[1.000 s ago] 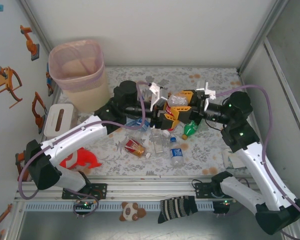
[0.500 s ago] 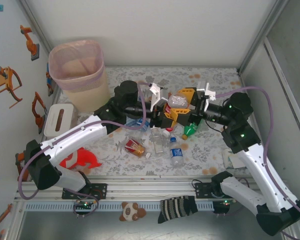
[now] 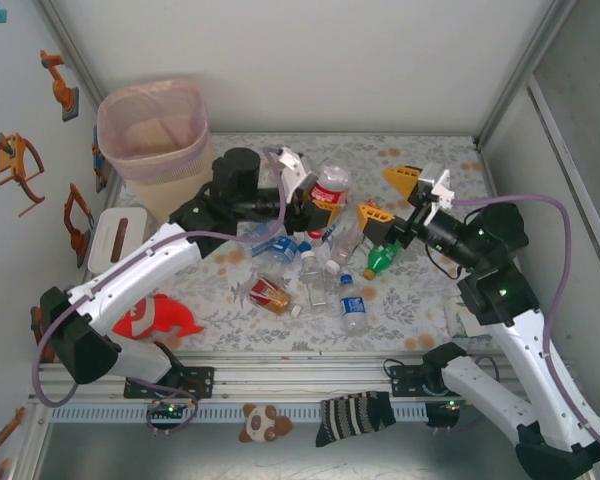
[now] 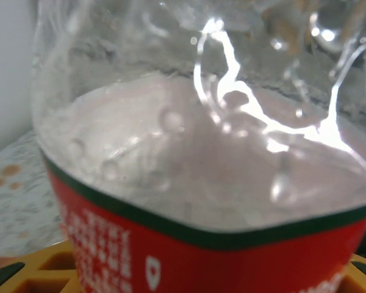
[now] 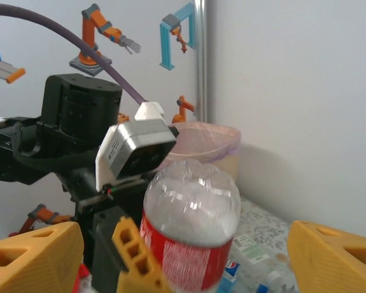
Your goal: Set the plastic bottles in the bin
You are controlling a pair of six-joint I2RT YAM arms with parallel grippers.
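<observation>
A clear bottle with a red label (image 3: 330, 185) is held upside down in the left claw (image 3: 323, 211), whose yellow fingers are closed on its lower part, as is seen from the left wrist, where the label and the clear body sit right against the lens. The bottle is raised above the tabletop (image 3: 420, 295), to the right of the bin (image 3: 165, 185) and well apart from it.

A second ago both claws were brought together at this bottle over the middle of the tabletop. Now the right claw (image 3: 385, 197) is opened wide, is drawn back to the right and is left empty, while the bottle has been carried a little to the left and farther off. From this the handover is judged to be done: the bottle has been passed to the arm on the bin's side.

What is left for this bottle is judged to be a carry over the pink-lined rim at the far left and a release there. The other bottles (image 3: 320, 272), a green one (image 3: 378, 260) among them, are still scattered on the tabletop, so most of the task is judged to remain
</observation>
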